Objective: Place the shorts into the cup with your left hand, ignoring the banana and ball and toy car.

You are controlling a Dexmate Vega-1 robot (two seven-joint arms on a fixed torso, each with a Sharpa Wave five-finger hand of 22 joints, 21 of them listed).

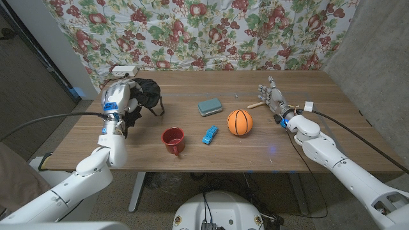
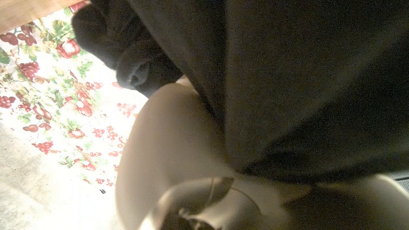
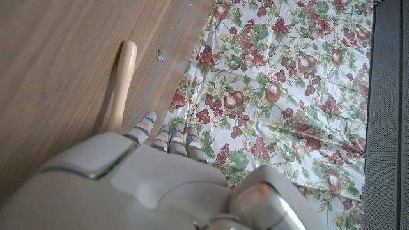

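My left hand (image 1: 120, 97) grips the black shorts (image 1: 148, 94) at the table's far left; the cloth bunches to the hand's right and a dark flap hangs below it. In the left wrist view the black shorts (image 2: 294, 83) drape over my left hand (image 2: 185, 166). The red cup (image 1: 172, 140) stands upright, mouth up, nearer the front edge and to the right of that hand. My right hand (image 1: 273, 99) stands at the right of the table with its fingers level and nothing in it; my right hand (image 3: 128, 185) also shows in the right wrist view.
An orange ball (image 1: 239, 122) and a blue toy car (image 1: 209, 134) lie to the right of the cup. A grey-blue block (image 1: 209, 106) sits behind them. A pale wooden stick (image 1: 255, 105) (image 3: 121, 80) lies by the right hand. A white object (image 1: 124, 70) sits at the back left.
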